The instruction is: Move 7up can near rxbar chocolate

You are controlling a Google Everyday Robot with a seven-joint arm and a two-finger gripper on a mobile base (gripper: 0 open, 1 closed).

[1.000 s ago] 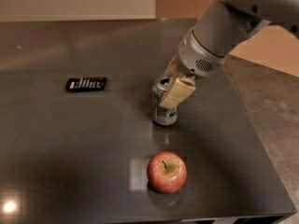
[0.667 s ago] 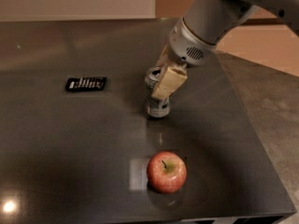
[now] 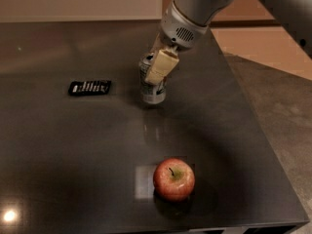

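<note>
Your 7up can (image 3: 154, 92) is held upright a bit past the middle of the table (image 3: 73, 145). It's a small silver-grey aluminium cylinder with faint greenish label marks on the lower wall. Part of the rim and top peeks out on the left, behind the finger. The base is a little above the table surface. There's a blurry reflection of it right underneath.

Your hand (image 3: 153, 72) comes down on the can from the upper right and is pinching it. One blocky cream-coloured finger pad (image 3: 161, 67) lies flat against the near side of the can, and the other finger is hidden behind it. Above that is the rounded light-grey wrist housing (image 3: 184, 27) with a small vent grille.

The rxbar chocolate (image 3: 89, 87) lies flat to the left of the can, clearly apart from it. It's a thin black rectangular wrapper with white striped lettering.

Closer to the front edge and well apart from the can is a red apple (image 3: 174, 179), round and shiny, with a yellowish-green patch around the stem.

The table itself is dark, smooth and glossy, with soft light glare on it.
</note>
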